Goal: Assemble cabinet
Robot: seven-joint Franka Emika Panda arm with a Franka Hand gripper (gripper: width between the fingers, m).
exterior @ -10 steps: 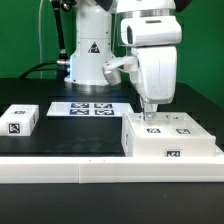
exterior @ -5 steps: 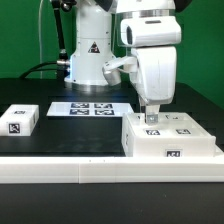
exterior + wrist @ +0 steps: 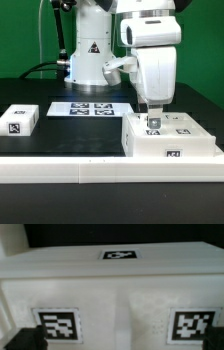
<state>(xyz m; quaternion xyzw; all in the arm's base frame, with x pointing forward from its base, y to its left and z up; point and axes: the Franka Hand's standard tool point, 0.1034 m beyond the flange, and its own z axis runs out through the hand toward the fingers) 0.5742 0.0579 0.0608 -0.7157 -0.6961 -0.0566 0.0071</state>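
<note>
The cabinet [image 3: 172,141], a large white box with black-and-white tags on top and on its front, lies at the exterior view's right. My gripper [image 3: 152,120] points straight down over the cabinet's top near its left end, with the fingertips at or just above the surface. In the wrist view the cabinet's tagged top [image 3: 110,286] fills the picture. Two dark fingers show at the picture's edge, and the jaws stand wide apart with nothing between them. I cannot tell whether the fingers touch the cabinet.
A small flat white tagged block [image 3: 20,120] lies at the exterior view's left. The marker board [image 3: 90,108] lies in the middle in front of the robot base [image 3: 88,55]. A long white rail [image 3: 90,171] runs along the front.
My gripper has opened wide above the cabinet's top. Nothing else has moved.
</note>
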